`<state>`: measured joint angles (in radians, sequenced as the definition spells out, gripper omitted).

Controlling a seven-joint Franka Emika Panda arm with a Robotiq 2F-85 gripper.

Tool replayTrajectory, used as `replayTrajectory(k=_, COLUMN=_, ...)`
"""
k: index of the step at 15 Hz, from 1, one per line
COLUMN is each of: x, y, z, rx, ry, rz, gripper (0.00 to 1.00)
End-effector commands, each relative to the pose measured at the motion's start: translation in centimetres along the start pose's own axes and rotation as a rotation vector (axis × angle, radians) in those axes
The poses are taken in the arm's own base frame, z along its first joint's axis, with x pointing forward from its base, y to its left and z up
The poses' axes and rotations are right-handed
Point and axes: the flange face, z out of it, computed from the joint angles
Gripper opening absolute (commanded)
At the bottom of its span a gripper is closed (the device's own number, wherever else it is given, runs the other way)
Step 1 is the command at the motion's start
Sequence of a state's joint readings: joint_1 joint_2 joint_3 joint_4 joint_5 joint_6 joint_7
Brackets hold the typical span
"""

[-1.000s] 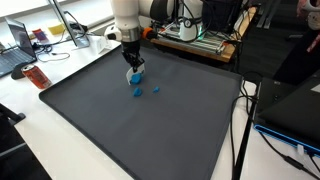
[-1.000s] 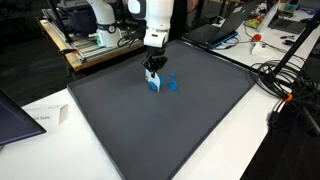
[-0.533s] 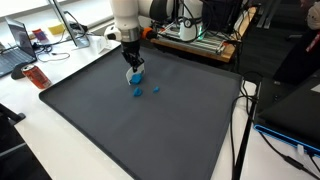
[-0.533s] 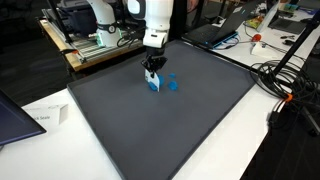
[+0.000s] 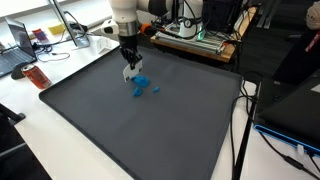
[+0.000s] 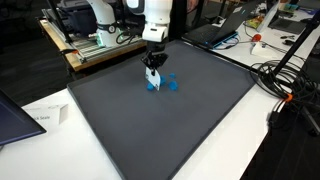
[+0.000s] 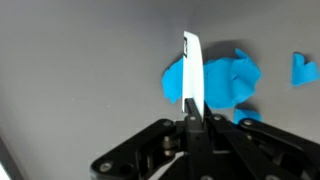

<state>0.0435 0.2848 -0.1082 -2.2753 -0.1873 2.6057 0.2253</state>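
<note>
My gripper (image 7: 190, 112) is shut on a thin white strip (image 7: 190, 70), which I see edge-on in the wrist view, sticking out past the fingertips. Below the strip lies a crumpled blue piece (image 7: 225, 80) on the dark mat, with a smaller blue scrap (image 7: 303, 68) to its right. In both exterior views the gripper (image 5: 130, 66) (image 6: 153, 66) hangs just above the mat, pointing down. The white strip (image 5: 127, 73) (image 6: 152, 76) dangles from it over the blue pieces (image 5: 140, 82) (image 6: 155, 85). Two more blue scraps (image 5: 156, 89) lie close by.
The black mat (image 5: 150, 130) covers most of the table. A laptop (image 5: 18, 45) and an orange object (image 5: 37, 77) sit off its edge. Equipment racks (image 5: 195, 30) stand behind the arm. Cables (image 6: 280, 85) and a small can (image 6: 257, 42) lie beside the mat; paper (image 6: 48, 118) lies near its corner.
The gripper has risen a little off the blue pieces, carrying the white strip with it. The blue pieces stay on the mat.
</note>
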Motion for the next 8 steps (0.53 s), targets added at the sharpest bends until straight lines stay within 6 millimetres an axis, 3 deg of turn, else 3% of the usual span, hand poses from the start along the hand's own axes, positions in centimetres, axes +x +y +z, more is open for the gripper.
replayTrajectory(k=1, x=-0.5, y=0.4, z=-2.8, rx=0.005, ry=0.024, rz=0.019, gripper=0.01)
replayTrajectory(k=8, x=-0.6, y=0.2, z=-7.2, rx=-0.010, ry=0.058, rz=0.019, gripper=0.01)
